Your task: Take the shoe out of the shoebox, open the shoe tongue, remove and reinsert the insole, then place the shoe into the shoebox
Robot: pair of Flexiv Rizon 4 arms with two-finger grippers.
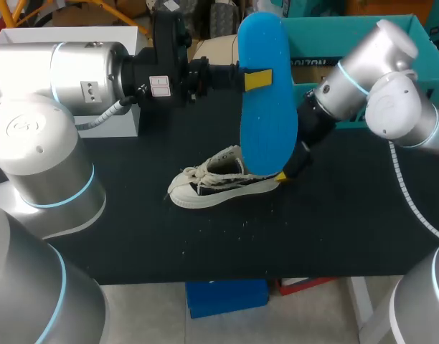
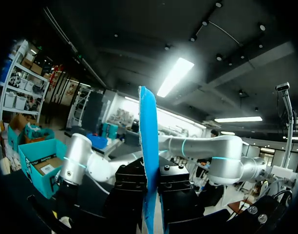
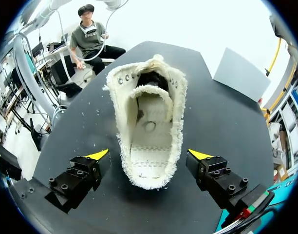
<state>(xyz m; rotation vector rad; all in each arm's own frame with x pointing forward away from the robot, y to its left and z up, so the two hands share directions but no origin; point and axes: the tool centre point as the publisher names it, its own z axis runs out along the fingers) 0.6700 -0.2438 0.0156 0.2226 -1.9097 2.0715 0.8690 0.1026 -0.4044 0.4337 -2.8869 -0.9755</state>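
A blue insole hangs upright above the table, pinched near its upper part by my left gripper, which is shut on it. In the left wrist view the insole stands edge-on between the black jaws. Below it a white canvas shoe lies on the black table, toe toward the left. My right gripper is open at the shoe's heel, one finger on each side, apart from it. The shoe's inside is bare, tongue pulled forward. The teal shoebox sits at the back right.
A white box stands at the back left behind my left arm. The black table spreads in front of the shoe and to its right.
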